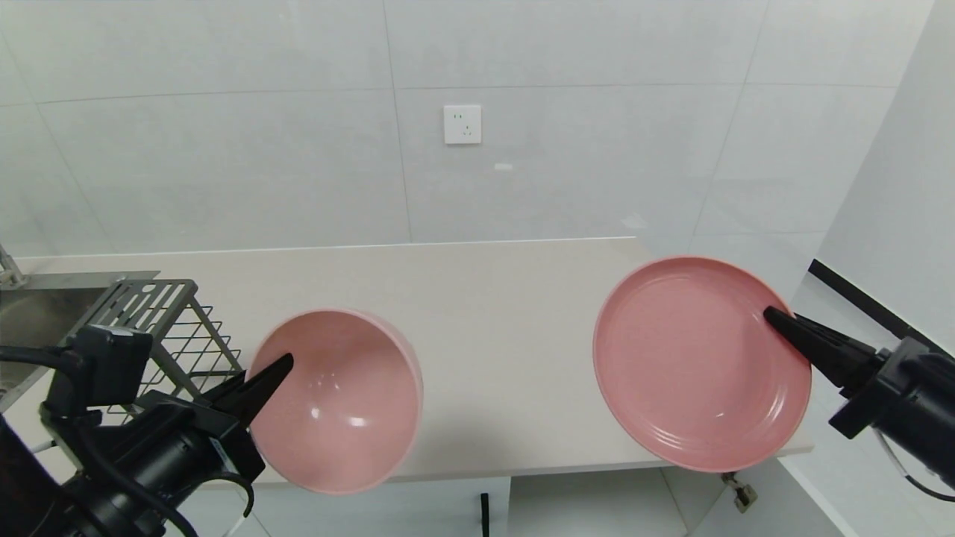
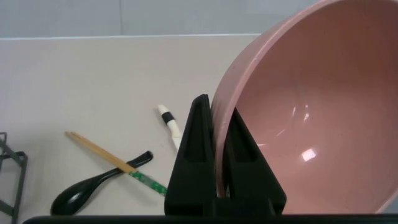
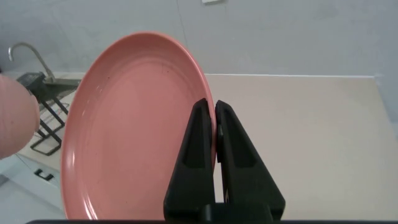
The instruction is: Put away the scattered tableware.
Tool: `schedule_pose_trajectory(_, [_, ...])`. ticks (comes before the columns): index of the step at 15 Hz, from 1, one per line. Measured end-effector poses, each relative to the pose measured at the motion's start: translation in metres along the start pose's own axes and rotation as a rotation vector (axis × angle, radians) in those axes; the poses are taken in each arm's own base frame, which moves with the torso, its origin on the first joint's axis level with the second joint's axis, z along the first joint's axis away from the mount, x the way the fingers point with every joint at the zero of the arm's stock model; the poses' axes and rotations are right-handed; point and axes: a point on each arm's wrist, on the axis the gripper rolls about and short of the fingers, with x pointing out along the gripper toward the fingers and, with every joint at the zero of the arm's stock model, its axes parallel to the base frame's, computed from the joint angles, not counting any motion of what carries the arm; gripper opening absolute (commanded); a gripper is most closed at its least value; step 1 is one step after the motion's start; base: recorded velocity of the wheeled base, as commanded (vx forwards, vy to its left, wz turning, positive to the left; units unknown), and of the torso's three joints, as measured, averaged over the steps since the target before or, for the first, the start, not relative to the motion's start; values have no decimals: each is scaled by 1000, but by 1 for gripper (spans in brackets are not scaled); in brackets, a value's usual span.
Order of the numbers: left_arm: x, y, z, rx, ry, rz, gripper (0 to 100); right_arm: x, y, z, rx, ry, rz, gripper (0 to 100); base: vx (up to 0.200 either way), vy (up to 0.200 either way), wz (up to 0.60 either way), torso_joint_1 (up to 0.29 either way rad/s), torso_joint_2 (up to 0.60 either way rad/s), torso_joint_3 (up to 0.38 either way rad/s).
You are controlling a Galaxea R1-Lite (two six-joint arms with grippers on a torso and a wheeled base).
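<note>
Bowl (image 1: 343,403) rim is clamped in left gripper (image 1: 286,363) and plate (image 1: 694,358) rim in right gripper (image 1: 768,313), both held tilted above counter (image 1: 507,313). Both look stiff, smooth and probably light; a rim pinch may slip, so grip deep. Spoon (image 2: 93,190) and chopsticks (image 2: 99,151) lie on counter, rack (image 1: 171,313) beside sink (image 1: 37,313), tiled wall (image 1: 224,149) behind.

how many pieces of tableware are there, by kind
pink bowl: 1
pink plate: 1
black spoon: 1
wooden chopsticks: 2
white black-banded piece, kind unclear: 1
total: 6
</note>
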Motion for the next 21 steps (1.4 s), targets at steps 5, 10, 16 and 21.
schedule_pose_trajectory(5, [0,-2,-1,4,3,-10,0,3,8,-3,-29,18,50,0,-80,0,0,1,2,0])
schedule_pose_trajectory(10, [-2,-3,1,-1,-8,-14,0,4,8,-5,-28,24,53,0,-160,0,0,6,1,3])
schedule_pose_trajectory(16, [-2,-3,2,-1,-12,-14,0,4,11,-5,-28,27,68,0,0,0,0,-9,24,11])
schedule_pose_trajectory(21, [-2,-3,1,0,-6,-14,0,4,11,-5,-28,28,73,0,0,0,0,-183,359,176])
